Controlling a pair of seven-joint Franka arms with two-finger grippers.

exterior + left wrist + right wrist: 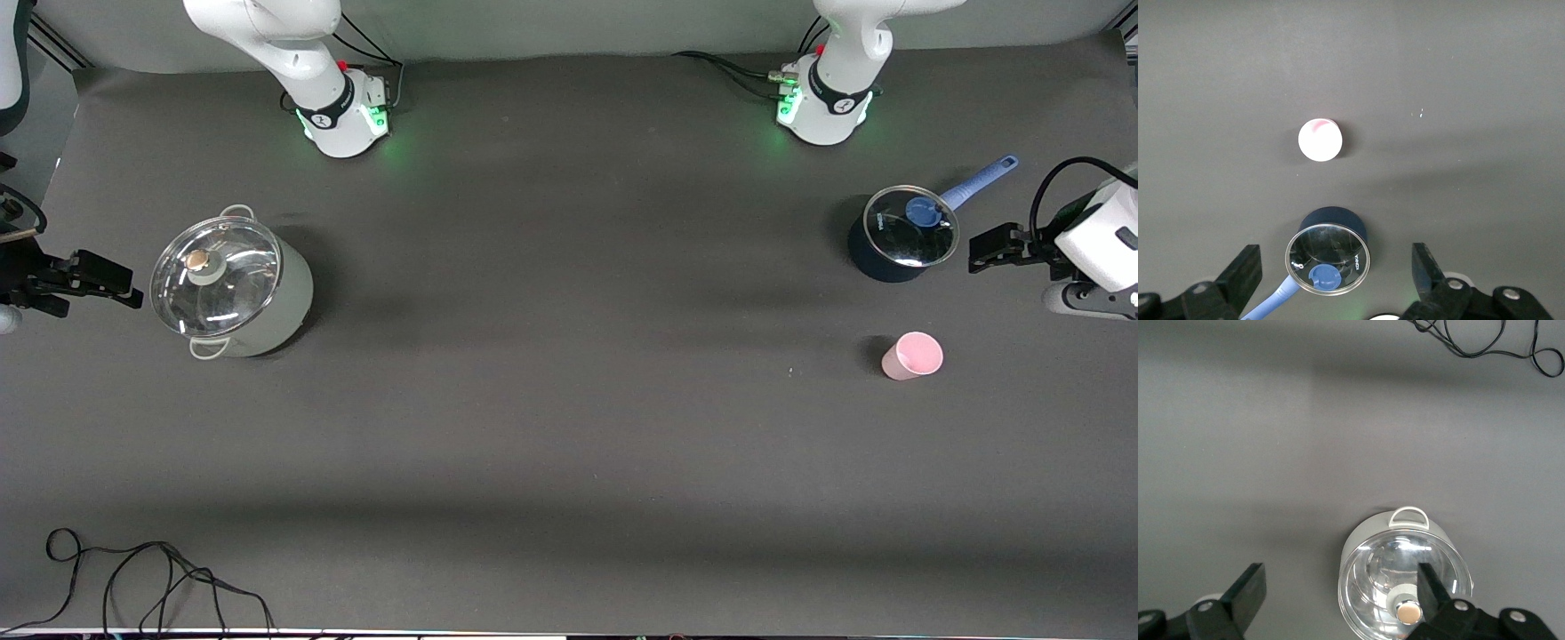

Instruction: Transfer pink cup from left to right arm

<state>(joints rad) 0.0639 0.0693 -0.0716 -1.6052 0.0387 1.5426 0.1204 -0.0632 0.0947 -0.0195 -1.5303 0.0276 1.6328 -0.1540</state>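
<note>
On the table (569, 427), pink cup (912, 356) upright (empty), both grippers' jaws apart.

- The front view looks down from high up, facing both robot bases along its top edge. It sees the whole dark surface (569, 444).
- The left wrist view looks down from the left arm, with the left pincer (1335, 280) at its edge. It shares the pink cup (1319, 139) (913, 356) and blue pot (1331, 257) (902, 233) with the front view.
- The right wrist view looks down past the right pincer (1341, 597). It shares the big grey pot (1405, 577) (231, 289) and black cable (1485, 340) (151, 578) with the front view.
</note>
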